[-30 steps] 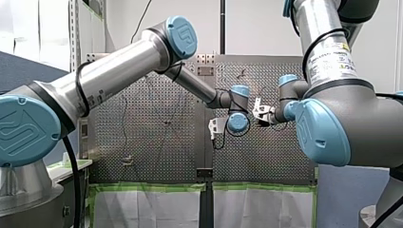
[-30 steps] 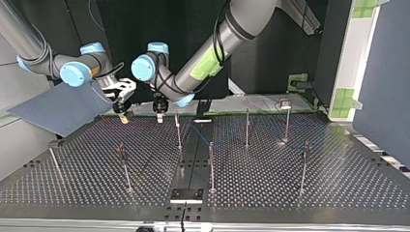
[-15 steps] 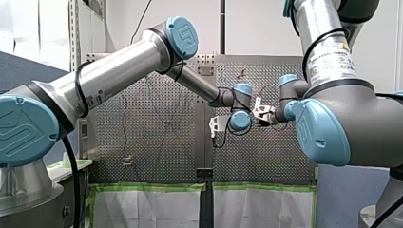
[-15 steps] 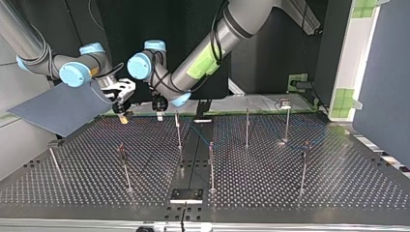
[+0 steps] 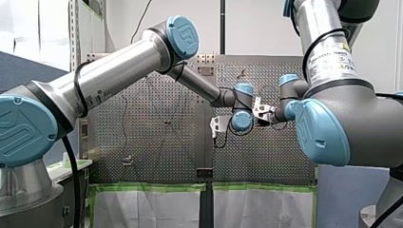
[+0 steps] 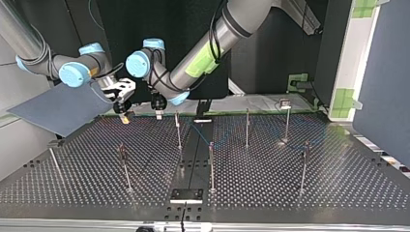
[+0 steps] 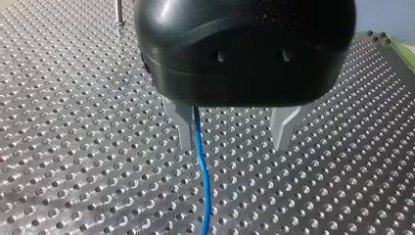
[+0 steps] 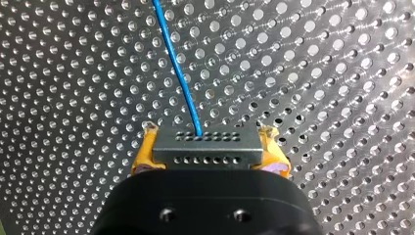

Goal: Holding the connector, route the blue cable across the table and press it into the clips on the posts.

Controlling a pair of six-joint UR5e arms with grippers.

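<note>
In the right wrist view my right gripper (image 8: 208,133) has its yellow pads shut on a grey connector (image 8: 206,147). The blue cable (image 8: 178,73) leaves the connector and runs ahead over the perforated table. In the left wrist view my left gripper (image 7: 234,146) stands open just above the table. The blue cable (image 7: 203,171) passes between its metal fingers, close beside one finger (image 7: 185,127). In the top view my right gripper (image 6: 124,114) and my left gripper (image 6: 158,113) hang side by side at the table's far edge, left of a thin post (image 6: 177,128).
Several thin posts stand on the table, among them one (image 6: 211,164) at the middle, one (image 6: 124,164) to the top view's left and one (image 6: 304,164) to its right. A black block (image 6: 186,195) sits at the near edge. A grey panel (image 6: 58,108) leans at the left.
My left arm has shifted toward the top view's left, bringing its gripper closer to my right gripper. My right arm has held still with the connector.
</note>
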